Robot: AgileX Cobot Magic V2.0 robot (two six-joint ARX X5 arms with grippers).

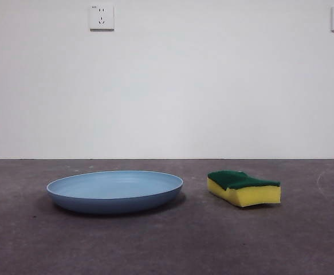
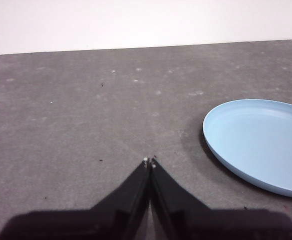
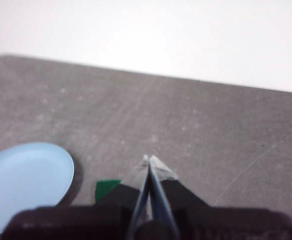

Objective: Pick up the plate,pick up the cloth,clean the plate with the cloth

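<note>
The plate sits flat on the grey desk, the sponge cloth just beside it, green face up, not touching. The left claw hangs off to the plate's side, jaws together, holding nothing. The right claw hovers near the cloth, jaws together and empty
</note>
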